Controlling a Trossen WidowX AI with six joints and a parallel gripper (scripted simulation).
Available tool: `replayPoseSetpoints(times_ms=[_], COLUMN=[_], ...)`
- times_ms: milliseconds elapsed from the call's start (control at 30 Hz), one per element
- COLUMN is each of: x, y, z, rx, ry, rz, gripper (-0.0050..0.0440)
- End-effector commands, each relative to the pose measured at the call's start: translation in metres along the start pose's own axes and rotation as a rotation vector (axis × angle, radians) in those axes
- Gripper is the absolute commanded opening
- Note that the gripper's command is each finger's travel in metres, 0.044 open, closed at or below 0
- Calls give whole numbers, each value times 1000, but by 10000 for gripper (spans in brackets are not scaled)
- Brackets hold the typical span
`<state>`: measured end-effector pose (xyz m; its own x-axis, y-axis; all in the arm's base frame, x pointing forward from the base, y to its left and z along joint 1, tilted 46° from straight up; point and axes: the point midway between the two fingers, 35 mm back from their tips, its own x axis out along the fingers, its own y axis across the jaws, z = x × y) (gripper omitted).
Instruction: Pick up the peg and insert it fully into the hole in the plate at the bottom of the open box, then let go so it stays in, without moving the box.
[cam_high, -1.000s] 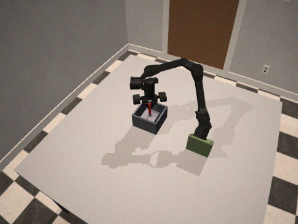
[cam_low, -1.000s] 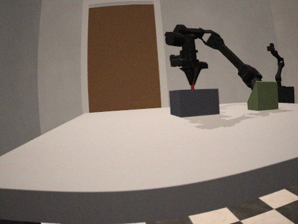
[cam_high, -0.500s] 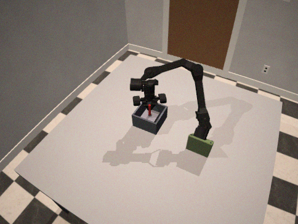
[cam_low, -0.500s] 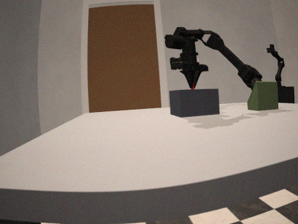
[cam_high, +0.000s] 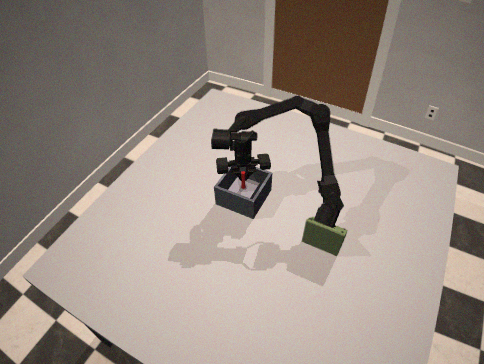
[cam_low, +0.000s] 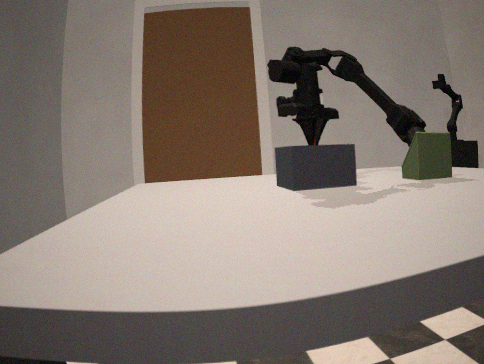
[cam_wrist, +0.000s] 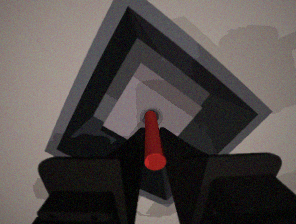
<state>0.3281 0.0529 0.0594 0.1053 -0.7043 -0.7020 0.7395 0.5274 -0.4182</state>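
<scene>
The red peg (cam_high: 243, 179) stands upright inside the dark open box (cam_high: 243, 192), held by my gripper (cam_high: 242, 172), which is shut on its upper end just above the box rim. In the wrist view the peg (cam_wrist: 152, 140) points down at the hole in the pale plate, and its lower tip covers the hole; I cannot tell how deep it sits. In the side view the fingers (cam_low: 314, 136) reach the top edge of the box (cam_low: 315, 166), and only a sliver of red shows there.
The arm's green base block (cam_high: 324, 235) stands on the table to the right of the box. A second dark arm (cam_low: 451, 110) stands far behind the green block (cam_low: 428, 155). A brown door (cam_high: 327, 47) is in the back wall.
</scene>
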Motion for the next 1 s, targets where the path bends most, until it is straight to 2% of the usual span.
replayPoseSetpoints(times_ms=[0, 967], x=[3, 32], y=[-1, -1], z=[0, 0], rx=[-4, -4], ry=[-1, -1], rz=[-5, -5], gripper=[0, 0])
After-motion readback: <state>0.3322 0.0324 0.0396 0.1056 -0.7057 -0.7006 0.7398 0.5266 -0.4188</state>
